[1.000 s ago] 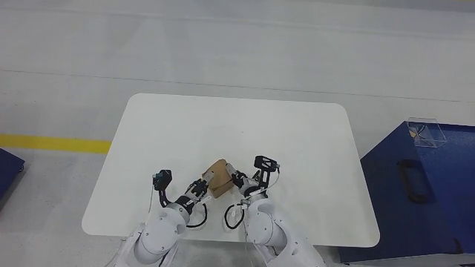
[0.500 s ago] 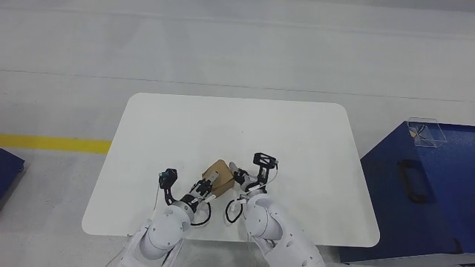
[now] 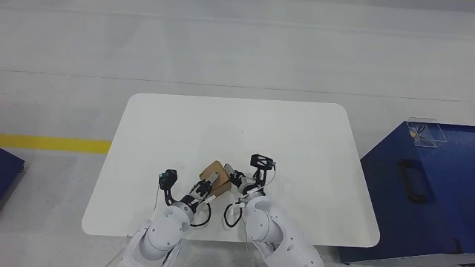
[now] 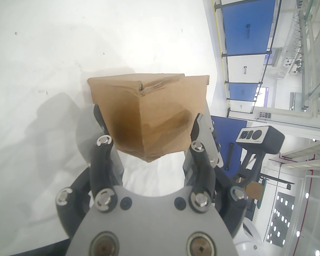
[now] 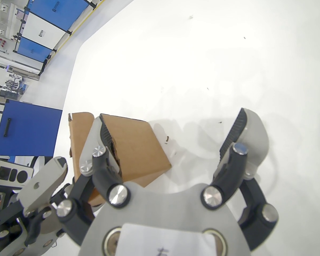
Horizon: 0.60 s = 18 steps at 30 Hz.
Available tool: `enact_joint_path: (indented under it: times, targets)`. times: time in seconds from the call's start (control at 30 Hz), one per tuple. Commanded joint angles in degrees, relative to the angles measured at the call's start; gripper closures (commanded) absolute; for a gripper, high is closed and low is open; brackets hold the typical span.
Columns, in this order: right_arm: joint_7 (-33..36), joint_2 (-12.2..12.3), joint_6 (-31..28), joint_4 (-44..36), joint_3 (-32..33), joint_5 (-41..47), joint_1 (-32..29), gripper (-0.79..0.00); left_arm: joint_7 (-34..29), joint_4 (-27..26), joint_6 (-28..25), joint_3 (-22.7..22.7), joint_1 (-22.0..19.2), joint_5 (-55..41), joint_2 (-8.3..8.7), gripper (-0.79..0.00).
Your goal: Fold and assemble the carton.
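Left end effector [image 4: 149,119]: grasping the carton [image 4: 162,107], one finger on each of two opposite walls; a corner edge of the box points back toward its palm

Right end effector [image 5: 172,121]: released, jaws wide; one finger [image 5: 101,131] lies against the carton's upper edge, the other hangs over bare surface [image 5: 202,41], well apart from the box

Carton's place: between the left end effector's fingers and just beside the right one's near finger; whether its base rests on the surface cannot be told

Step in hand: likely pressing a loose flap home while the left side steadies the box

Doing it well: hold the left grip firm but light, since the walls already crease; let the right finger push along the fold line, not across the wall; press toward the left end effector so that the box cannot slide away

Carton's look: small, brown cardboard; top corner crumpled and split; darker patches and creases on the walls; one flap juts past the far edge
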Motion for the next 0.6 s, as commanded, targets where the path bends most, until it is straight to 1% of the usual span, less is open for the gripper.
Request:
enact_joint_path:
  times: [0.0, 0.03, 0.07, 0.23, 0.4, 0.43, 0.57]
  targets:
    - [0.0, 0.0, -0.1, -0.1, 0.0, -0.2, -0.1, -0.785, 0.0, 0.0, 0.0, -0.1, -0.1, -0.2, -0.02, -0.557]
    - [0.1, -0.1, -0.1, -0.1, 0.0, -0.3, -0.2, -0.785, 0.0, 0.0, 0.0, -0.2, 0.0, -0.2, -0.02, -0.563]
    - [0.1, -0.1, -0.2, -0.1, -0.1, -0.5, -0.2, -0.785, 0.0, 0.0, 0.1, -0.2, 0.0, -0.3, -0.03, -0.545]
    - [0.4, -0.2, -0.1, 0.2, -0.3, -0.9, -0.2, -0.785, -0.2, -0.2, 0.3, -0.4, 0.1, -0.4, -0.05, -0.52]
    - [0.4, -0.4, 0.1, 0.6, -0.4, -1.1, 0.0, -0.785, -0.3, 0.3, 1.0, -0.3, -0.3, -0.1, -0.08, -0.529]
    - [0.4, -0.5, 0.1, 0.7, -0.3, -1.2, 0.0, -0.785, -0.4, 0.5, 1.2, -0.2, -0.4, 0.0, -0.1, -0.52]
    - [0.5, -0.6, 0.4, 1.2, 0.0, -1.0, 0.3, -0.785, -0.4, 1.2, 1.8, 0.1, -1.0, 0.1, -0.22, -0.536]
